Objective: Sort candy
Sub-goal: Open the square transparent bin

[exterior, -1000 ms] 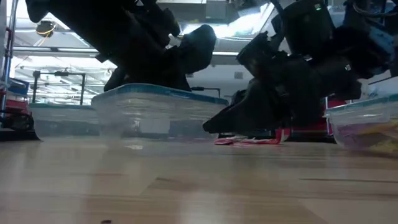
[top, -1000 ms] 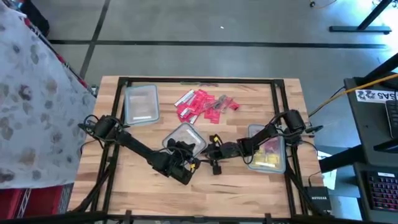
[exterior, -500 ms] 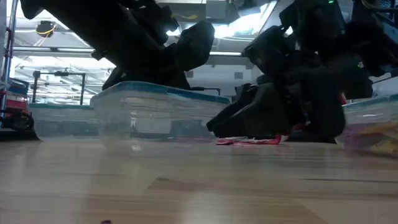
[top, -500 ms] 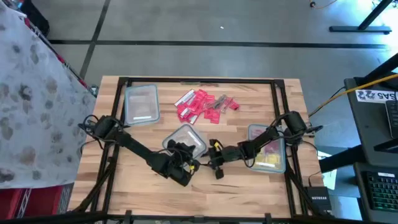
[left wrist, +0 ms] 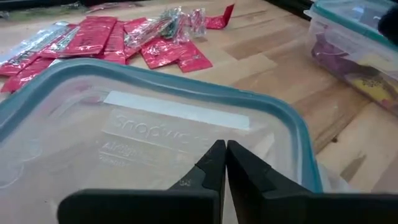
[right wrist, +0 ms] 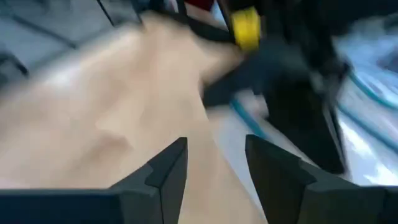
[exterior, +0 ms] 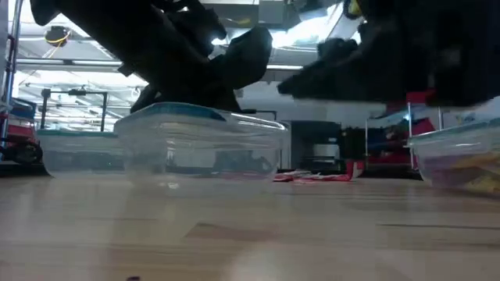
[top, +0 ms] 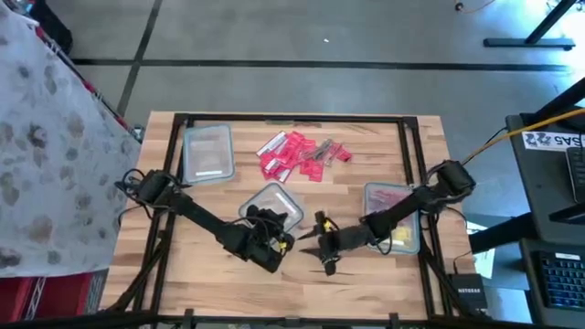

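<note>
My left arm runs from the left edge of the high view down toward lower centre, its wrist low. My left gripper [left wrist: 221, 163] has its two fingers pressed together, no gap between them. My right arm reaches in from the right edge toward the middle. My right gripper [right wrist: 214, 163] hangs with its fingers [right wrist: 163, 171] spread apart and nothing between them.

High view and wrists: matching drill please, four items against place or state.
Items:
1. left end effector
2. right end effector
3. loose candy pile
4. right-hand tub

States:
A. open, over bare table
B. holds yellow and red pieces
C. shut, above the centre tub
D. spread loose toward the far edge

Pairs: 1-C, 2-A, 3-D, 4-B
</note>
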`<state>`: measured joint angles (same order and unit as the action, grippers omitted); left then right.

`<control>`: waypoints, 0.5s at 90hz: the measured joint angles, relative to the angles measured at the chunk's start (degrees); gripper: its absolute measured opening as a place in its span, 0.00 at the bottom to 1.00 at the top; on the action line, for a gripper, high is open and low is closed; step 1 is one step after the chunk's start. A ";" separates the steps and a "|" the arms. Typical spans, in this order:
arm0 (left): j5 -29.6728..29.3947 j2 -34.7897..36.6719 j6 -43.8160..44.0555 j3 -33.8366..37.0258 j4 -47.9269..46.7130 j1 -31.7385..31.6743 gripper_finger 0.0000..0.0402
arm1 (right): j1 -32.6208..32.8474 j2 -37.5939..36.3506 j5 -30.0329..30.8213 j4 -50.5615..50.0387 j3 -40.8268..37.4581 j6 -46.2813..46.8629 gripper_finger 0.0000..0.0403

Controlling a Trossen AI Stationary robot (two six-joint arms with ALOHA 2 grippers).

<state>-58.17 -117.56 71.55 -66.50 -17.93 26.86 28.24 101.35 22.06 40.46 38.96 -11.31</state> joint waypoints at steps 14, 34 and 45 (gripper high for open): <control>2.55 1.85 -1.63 -1.19 0.46 -0.12 0.00 | 1.63 -4.03 1.86 -10.85 0.10 3.98 0.37; 6.01 8.49 -13.40 -4.79 -0.11 -0.61 0.00 | -1.47 -3.84 -3.24 -19.14 0.00 10.87 0.37; 4.78 12.08 -20.78 -7.48 0.25 -0.69 0.00 | -3.66 -3.38 -4.98 -18.82 -0.09 10.96 0.37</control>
<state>-53.40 -105.47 50.77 -73.98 -17.68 26.17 24.58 97.97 17.08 21.64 38.87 -0.35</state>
